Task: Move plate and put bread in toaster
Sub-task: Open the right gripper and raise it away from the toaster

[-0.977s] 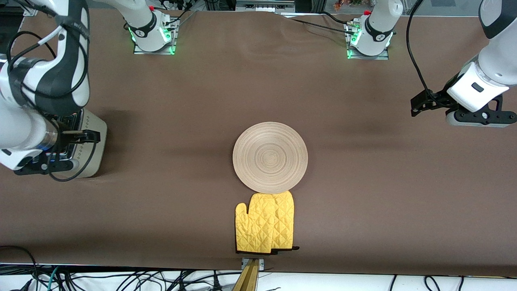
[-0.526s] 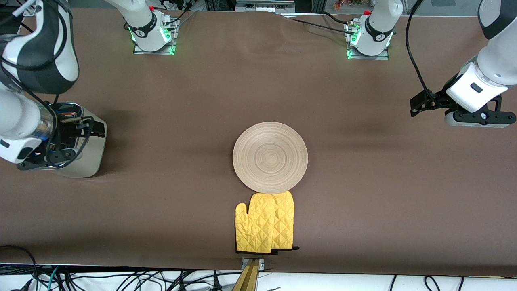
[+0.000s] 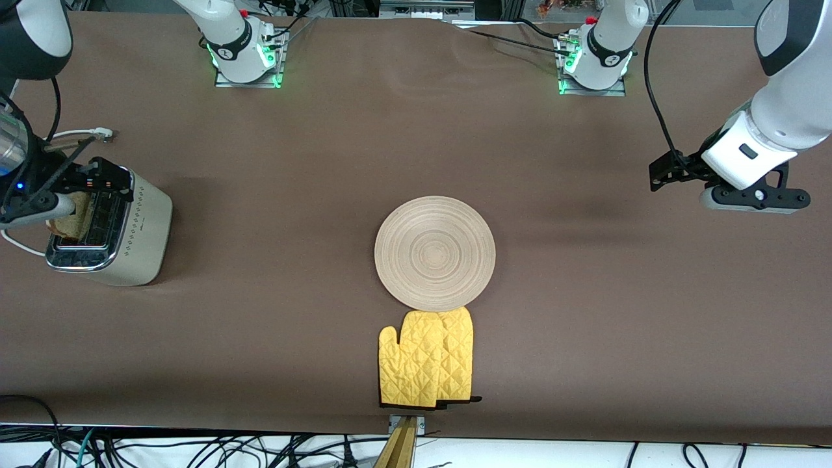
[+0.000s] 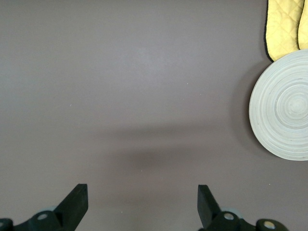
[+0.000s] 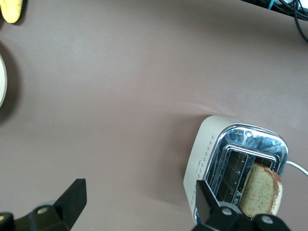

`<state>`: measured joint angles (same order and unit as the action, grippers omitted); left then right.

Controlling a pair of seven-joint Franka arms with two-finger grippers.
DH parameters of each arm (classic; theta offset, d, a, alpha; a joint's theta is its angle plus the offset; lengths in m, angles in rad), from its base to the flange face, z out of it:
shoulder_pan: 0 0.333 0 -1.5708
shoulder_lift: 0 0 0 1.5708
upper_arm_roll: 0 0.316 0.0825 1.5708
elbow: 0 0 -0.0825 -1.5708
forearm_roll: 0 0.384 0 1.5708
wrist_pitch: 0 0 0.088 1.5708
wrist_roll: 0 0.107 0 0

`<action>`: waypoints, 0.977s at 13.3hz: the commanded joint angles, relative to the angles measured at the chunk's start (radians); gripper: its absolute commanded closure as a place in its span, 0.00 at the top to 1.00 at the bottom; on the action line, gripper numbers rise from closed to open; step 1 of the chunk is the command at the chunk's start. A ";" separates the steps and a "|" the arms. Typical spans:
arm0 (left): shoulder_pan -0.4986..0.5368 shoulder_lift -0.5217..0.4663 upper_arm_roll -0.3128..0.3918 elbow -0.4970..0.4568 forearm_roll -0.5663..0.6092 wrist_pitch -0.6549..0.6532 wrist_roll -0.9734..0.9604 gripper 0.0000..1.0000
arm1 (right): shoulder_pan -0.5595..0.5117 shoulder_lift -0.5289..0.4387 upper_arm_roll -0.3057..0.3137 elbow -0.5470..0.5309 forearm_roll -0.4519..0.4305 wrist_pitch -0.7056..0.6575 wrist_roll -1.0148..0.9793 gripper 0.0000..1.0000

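Ring-grained wood plate, chrome-topped toaster

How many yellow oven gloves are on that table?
2: the yellow quilted oven mitts lie overlapped, one partly on the other, touching the round light-wood plate on its side nearer the front camera.

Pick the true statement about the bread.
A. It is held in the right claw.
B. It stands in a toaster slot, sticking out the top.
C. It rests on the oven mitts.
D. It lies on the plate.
B: the bread stands upright in a slot of the toaster, its upper part above the chrome top, while the plate is bare and the right claw is open and holds nothing.
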<state>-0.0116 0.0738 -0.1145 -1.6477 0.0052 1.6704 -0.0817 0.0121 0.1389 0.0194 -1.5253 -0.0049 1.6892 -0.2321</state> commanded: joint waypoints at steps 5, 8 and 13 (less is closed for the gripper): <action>0.005 0.050 -0.007 0.112 0.001 0.006 -0.062 1.00 | -0.057 -0.072 0.057 -0.104 -0.012 0.026 0.114 1.00; 0.010 0.060 -0.007 0.120 -0.004 0.006 -0.098 1.00 | -0.054 -0.045 0.054 -0.076 -0.009 0.015 0.114 1.00; 0.004 0.063 -0.008 0.118 0.006 0.002 -0.104 1.00 | -0.054 -0.038 0.054 -0.073 -0.012 0.012 0.114 1.00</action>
<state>-0.0070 0.1199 -0.1209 -1.5639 0.0052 1.6895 -0.1729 -0.0227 0.1009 0.0528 -1.5971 -0.0058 1.6964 -0.1298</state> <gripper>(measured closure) 0.000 0.000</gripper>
